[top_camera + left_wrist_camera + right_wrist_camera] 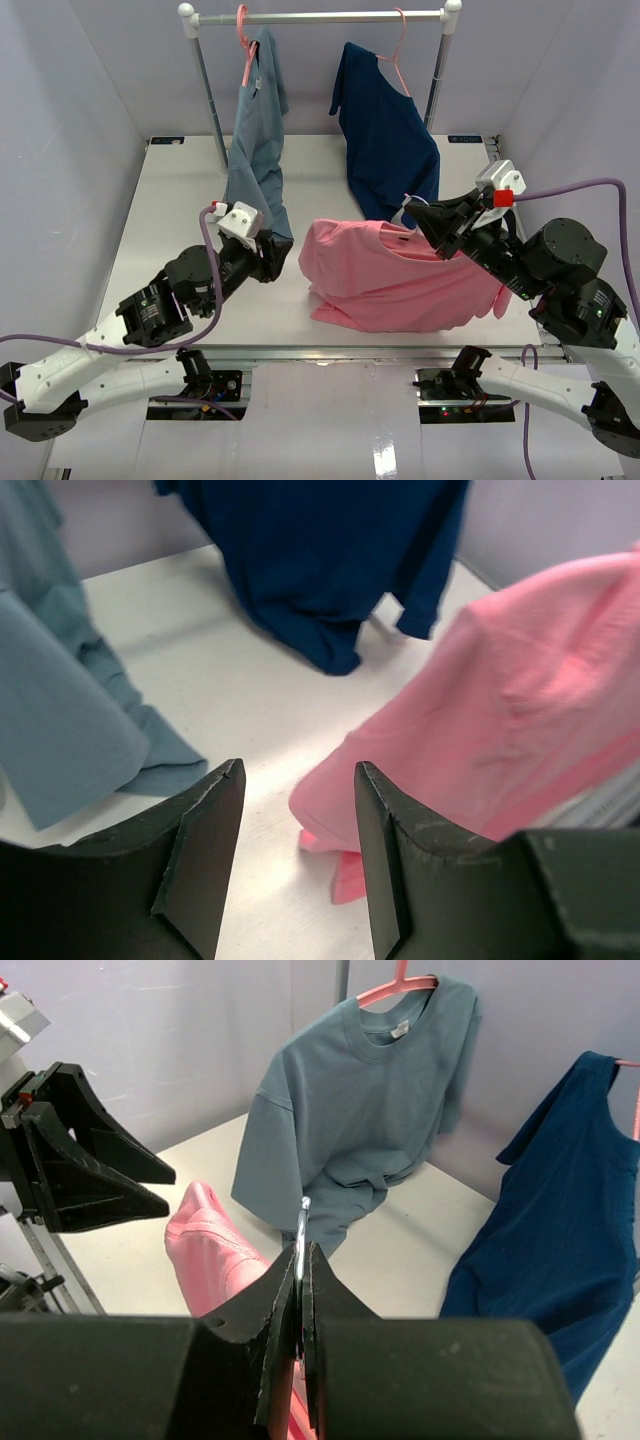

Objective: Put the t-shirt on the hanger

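The salmon-pink t-shirt (390, 275) hangs in the air over the table's near middle, from the hanger that my right gripper holds up. My right gripper (425, 222) is at the shirt's collar, shut on the thin metal hook of the hanger (302, 1222). The rest of the hanger is hidden under the cloth. In the right wrist view a pink fold of the t-shirt (210, 1245) rises left of the gripper (303, 1250). My left gripper (278, 255) hovers just left of the shirt's edge. It stands open (298, 770), with bare table between its fingers and the t-shirt (520, 710) beyond them.
A white clothes rail (320, 17) spans the back. A grey-blue shirt (255, 140) hangs from it on a pink hanger at the left, its hem reaching the table near my left gripper. A navy shirt (385, 140) hangs at the right, just behind the pink one.
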